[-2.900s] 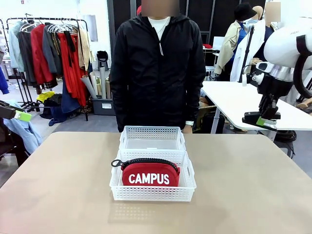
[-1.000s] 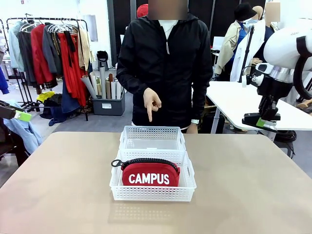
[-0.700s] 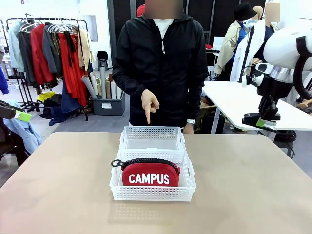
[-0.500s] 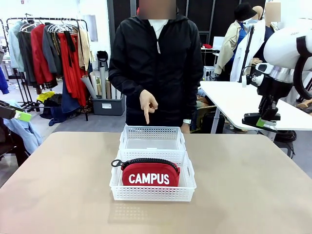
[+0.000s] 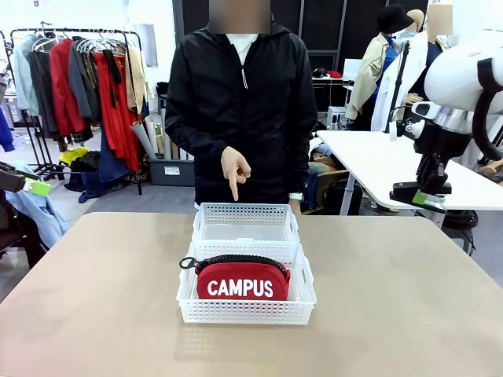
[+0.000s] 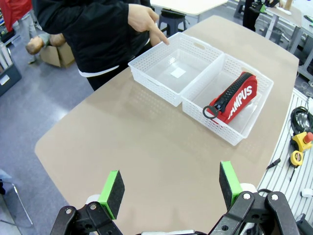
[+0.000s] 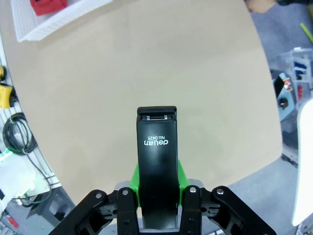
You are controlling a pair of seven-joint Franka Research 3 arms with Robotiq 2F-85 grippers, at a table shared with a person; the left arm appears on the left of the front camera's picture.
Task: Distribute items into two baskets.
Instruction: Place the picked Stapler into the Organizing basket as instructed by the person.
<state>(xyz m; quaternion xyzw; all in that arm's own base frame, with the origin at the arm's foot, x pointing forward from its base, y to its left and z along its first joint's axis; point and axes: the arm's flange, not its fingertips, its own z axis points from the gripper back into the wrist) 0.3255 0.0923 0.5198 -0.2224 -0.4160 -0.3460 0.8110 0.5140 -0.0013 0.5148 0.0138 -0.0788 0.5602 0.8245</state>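
Meanwhile, at centre frame in the front view, a person's hand (image 5: 234, 168) points an index finger down at the far basket (image 5: 246, 224), which looks bare inside, while the near basket (image 5: 247, 292) just below it holds the red pouch (image 5: 242, 279) standing on edge with its "CAMPUS" lettering facing the camera. At the right edge of that view the right gripper (image 5: 423, 194) hangs well above the tabletop (image 5: 409, 298), its fingers clenched on the black stapler (image 7: 156, 161), which in the right wrist view sticks straight out from between the green pads, bottom centre. The left gripper (image 6: 168, 188) shows at the bottom of the left wrist view with its fingers released and wide apart, holding nothing, looking down on both baskets at upper right. The step in hand appears to be carrying the stapler to the basket being pointed at. Done well, that would mean bringing the arm across high enough to clear the near basket's rim and the pouch, keeping away from the pointing hand, lowering the stapler inside the far basket's walls and letting go only when it is low, so it does not bounce on the plastic floor. Count: two white baskets, touching end to end; one pouch; one stapler; two grippers; one pointing hand.
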